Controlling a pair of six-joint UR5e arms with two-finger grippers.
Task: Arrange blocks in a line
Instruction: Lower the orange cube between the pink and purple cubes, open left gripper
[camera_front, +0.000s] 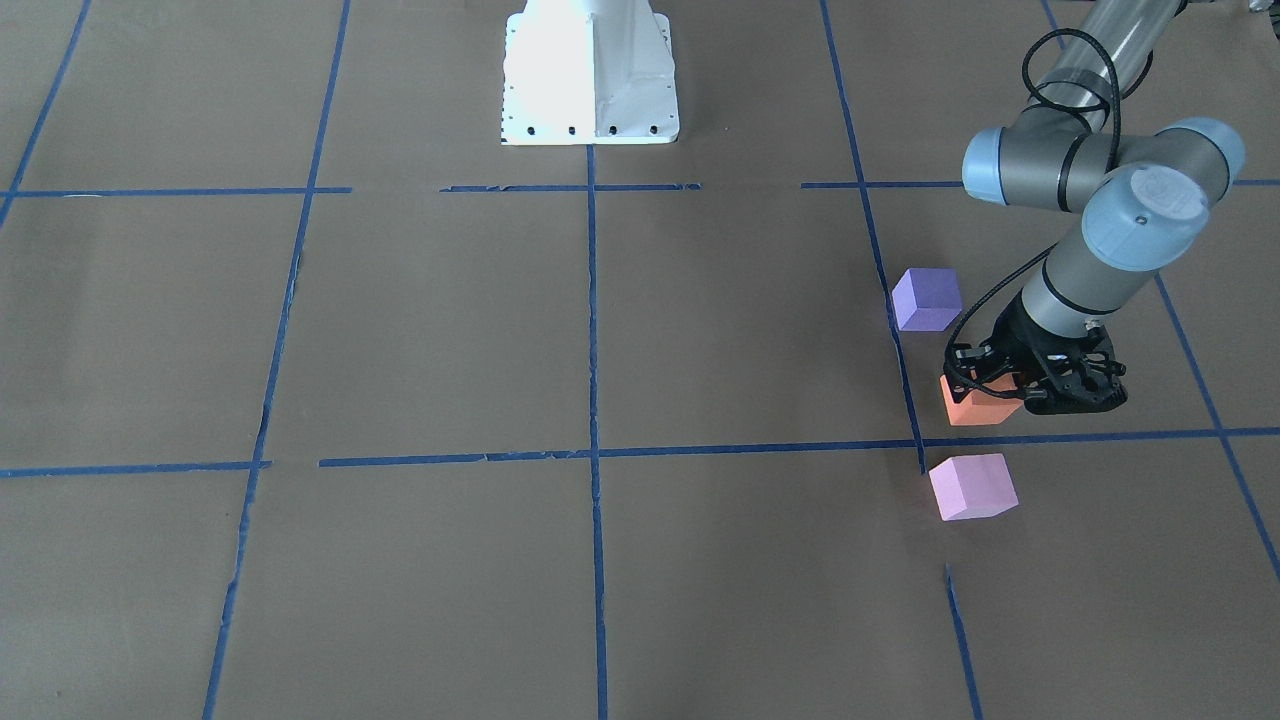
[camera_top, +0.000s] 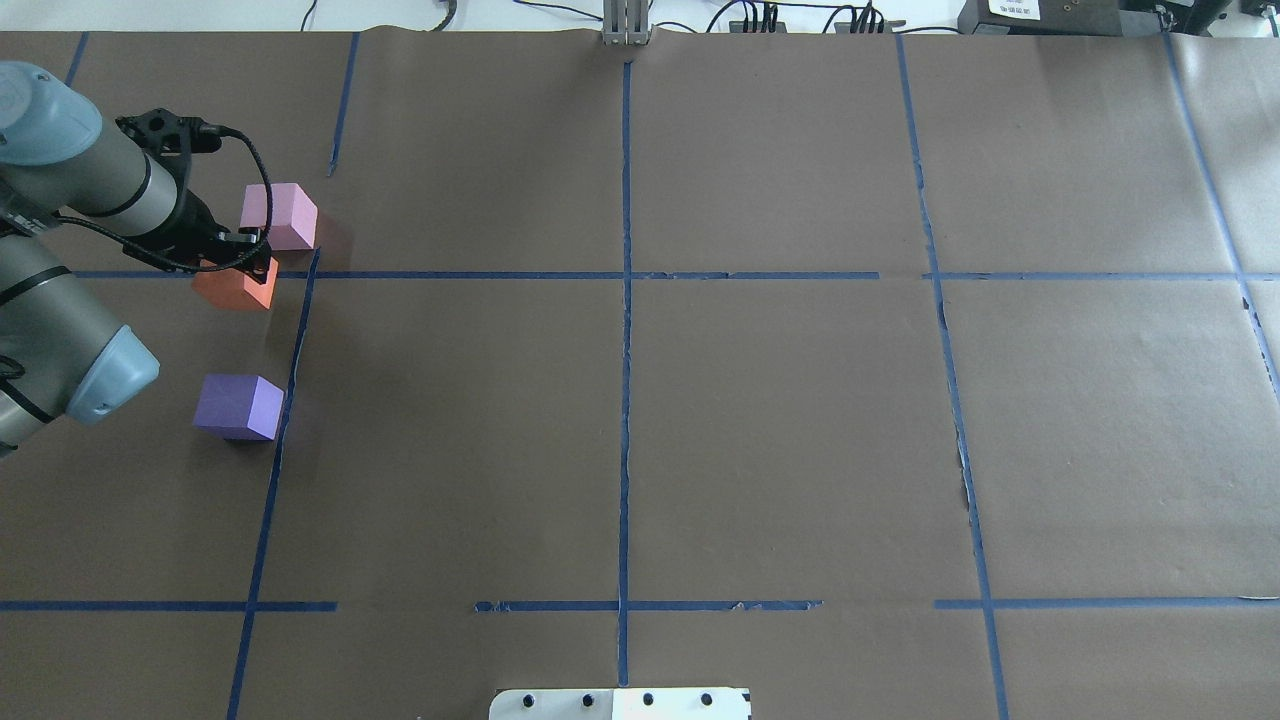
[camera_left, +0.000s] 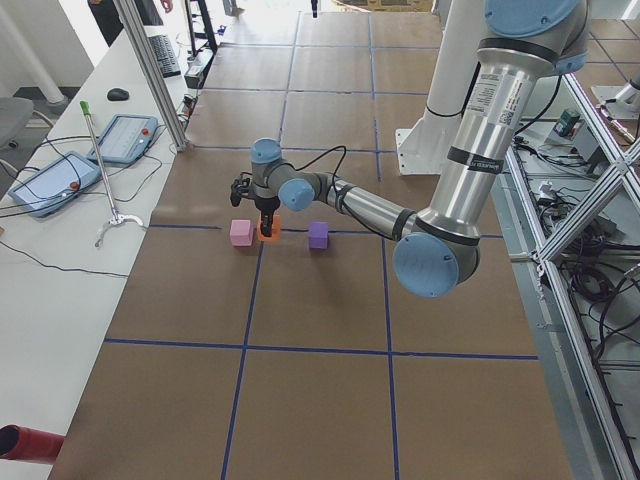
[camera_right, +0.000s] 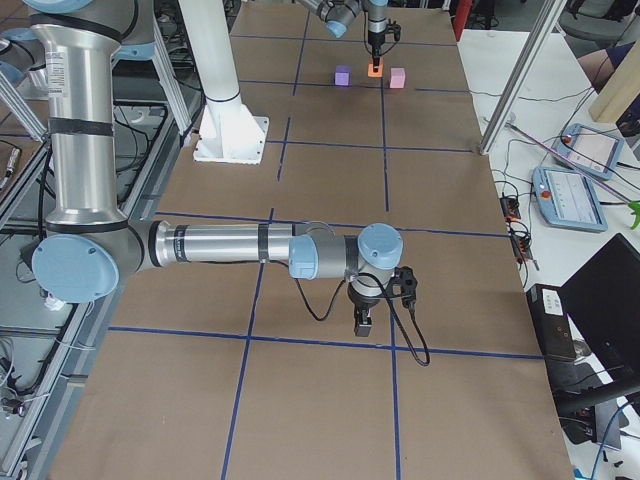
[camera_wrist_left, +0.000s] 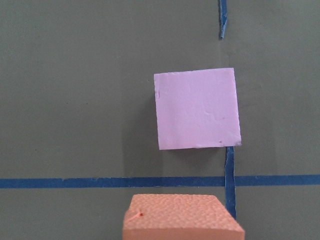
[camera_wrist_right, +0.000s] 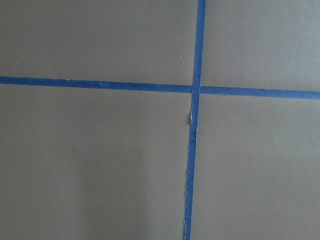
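Three foam cubes are in a rough line at the table's left side. The purple block (camera_top: 239, 406) is nearest the robot, the orange block (camera_top: 236, 285) is in the middle, and the pink block (camera_top: 279, 216) is farthest. My left gripper (camera_top: 236, 262) holds the orange block above the table, with its jaws down around the block's top (camera_front: 978, 402). In the left wrist view the orange block (camera_wrist_left: 182, 218) is close at the bottom edge and the pink block (camera_wrist_left: 197, 108) lies beyond it. My right gripper (camera_right: 363, 325) shows only in the right side view and at the top edge of the left view, low over the paper; I cannot tell its state.
Brown paper with blue tape grid lines (camera_top: 626, 330) covers the table. The robot's white base (camera_front: 590, 70) stands at the near middle edge. A side bench with tablets (camera_left: 90, 160) runs along the table's far side.
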